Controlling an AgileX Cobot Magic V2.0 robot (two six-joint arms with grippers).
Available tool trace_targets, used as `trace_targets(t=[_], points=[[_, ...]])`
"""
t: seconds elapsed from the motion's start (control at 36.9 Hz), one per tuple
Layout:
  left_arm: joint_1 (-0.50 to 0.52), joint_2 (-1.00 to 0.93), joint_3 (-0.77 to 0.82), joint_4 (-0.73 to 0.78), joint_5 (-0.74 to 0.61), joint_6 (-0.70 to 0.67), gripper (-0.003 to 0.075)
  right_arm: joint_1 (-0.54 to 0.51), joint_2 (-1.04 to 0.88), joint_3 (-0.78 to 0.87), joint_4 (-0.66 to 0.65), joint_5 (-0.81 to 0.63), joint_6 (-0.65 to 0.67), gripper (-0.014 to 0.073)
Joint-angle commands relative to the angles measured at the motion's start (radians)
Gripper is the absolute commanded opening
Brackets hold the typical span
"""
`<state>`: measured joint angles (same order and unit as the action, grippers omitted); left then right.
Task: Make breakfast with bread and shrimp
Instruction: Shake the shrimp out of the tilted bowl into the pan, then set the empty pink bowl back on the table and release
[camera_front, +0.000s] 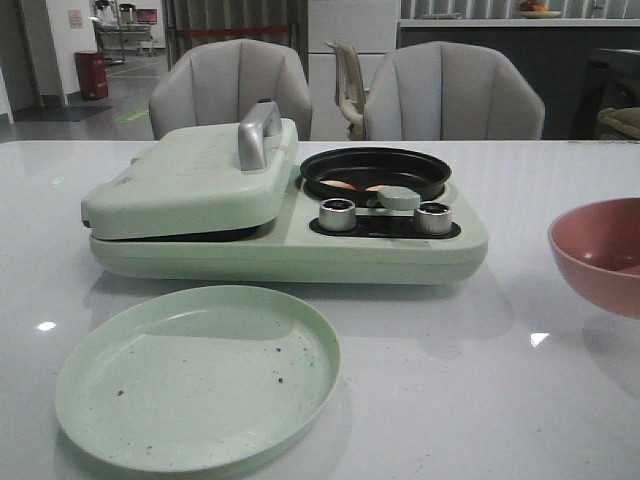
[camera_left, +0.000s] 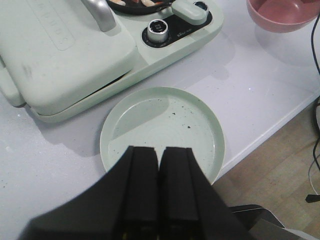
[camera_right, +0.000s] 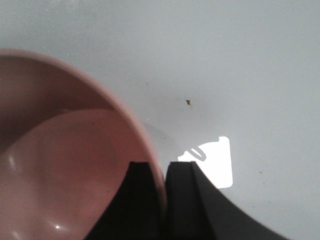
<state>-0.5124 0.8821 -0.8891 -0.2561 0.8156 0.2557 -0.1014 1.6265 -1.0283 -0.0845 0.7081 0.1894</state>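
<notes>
Pale pink-orange shrimp (camera_front: 343, 184) lie in the black round pan (camera_front: 400, 165) of the mint-green breakfast maker; the left wrist view catches them at its edge (camera_left: 142, 4). The bread is hidden; the maker's lid (camera_front: 190, 180) is down. An empty green plate (camera_front: 200, 375) with dark crumbs sits in front of the maker. My left gripper (camera_left: 160, 149) hangs shut and empty over the plate's near rim (camera_left: 215, 150). My right gripper (camera_right: 164, 164) is shut on the rim of the salmon-pink bowl (camera_right: 60, 165), one finger inside and one outside. Neither gripper shows in the front view.
The pink bowl (camera_front: 600, 250) hangs just above the table's right side, partly cut off by the frame. Two metal knobs (camera_front: 338, 213) sit on the maker's front, and a silver handle (camera_front: 255, 135) tops its lid. The table edge (camera_left: 270, 125) runs close to the plate. Chairs stand behind the table.
</notes>
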Motion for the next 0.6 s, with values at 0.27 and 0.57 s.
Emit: trace_targets(t=[0.27,0.57], points=[[-0.01,-0.005,-0.026,-0.016,-0.067,-0.006,0.0101,0.005,-0.035,-0.012,0.003,-0.069,-0.017,0.0127],[-0.01,-0.005,-0.026,-0.016,-0.067,-0.006,0.0101,0.005,-0.028,-0.012,0.006,-0.067,-0.017,0.037]])
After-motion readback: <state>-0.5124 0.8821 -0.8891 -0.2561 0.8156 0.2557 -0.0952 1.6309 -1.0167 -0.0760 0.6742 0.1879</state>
